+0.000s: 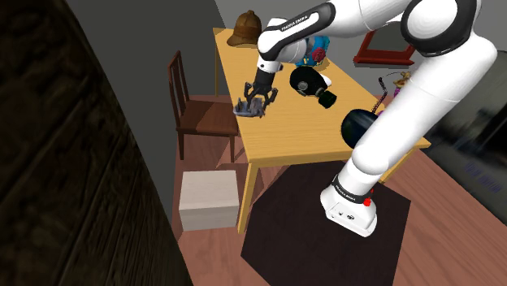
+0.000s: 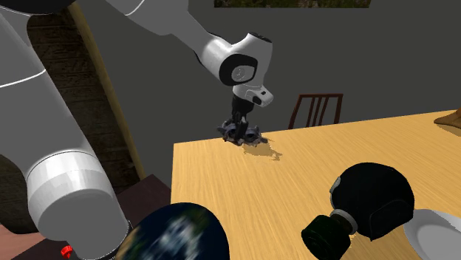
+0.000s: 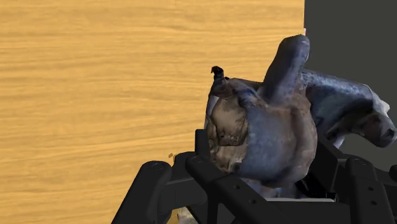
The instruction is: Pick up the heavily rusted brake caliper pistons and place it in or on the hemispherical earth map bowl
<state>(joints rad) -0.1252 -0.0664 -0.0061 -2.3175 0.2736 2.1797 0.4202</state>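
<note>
The rusted brake caliper pistons (image 1: 245, 109) (image 2: 241, 134) (image 3: 273, 137) are a lumpy blue-grey and rust-brown metal piece. My gripper (image 1: 254, 101) (image 2: 238, 124) (image 3: 257, 191) is shut on it, and the black fingers (image 3: 159, 184) clasp it from both sides. It hangs just above the wooden table (image 1: 292, 130) (image 2: 281, 185) at the edge nearest the chair, casting a shadow on the top. The earth map bowl (image 1: 357, 128) (image 2: 177, 233) is a dark globe-like hemisphere at the table's edge near the stand, well apart from the gripper.
A black gas mask (image 1: 313, 81) (image 2: 369, 199) lies mid-table between gripper and bowl. A brown hat (image 1: 248, 30) sits at the far end and a white plate (image 2: 436, 233) beside the mask. A wooden chair (image 1: 199, 114) (image 2: 318, 111) and a pale box (image 1: 209, 199) stand beyond the table's edge.
</note>
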